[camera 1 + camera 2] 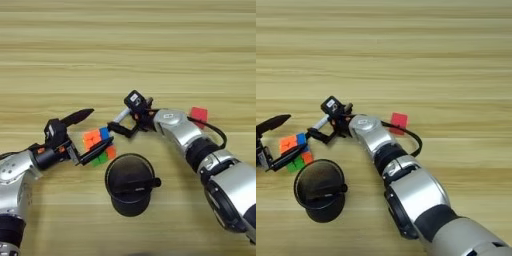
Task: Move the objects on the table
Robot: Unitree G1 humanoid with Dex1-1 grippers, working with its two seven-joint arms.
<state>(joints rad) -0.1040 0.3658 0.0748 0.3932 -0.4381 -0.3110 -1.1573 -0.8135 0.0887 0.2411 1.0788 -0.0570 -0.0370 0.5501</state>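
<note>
The left gripper (92,131), jaws apart, has one finger over the cube (98,145); the right gripper (123,121) is open beside the half-hidden pen (120,116).

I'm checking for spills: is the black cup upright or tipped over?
Upright. The black cup stands on the table with its round mouth facing up; what's inside, I cannot tell.

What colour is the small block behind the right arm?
Red. The small block shows best in the right eye view.
</note>
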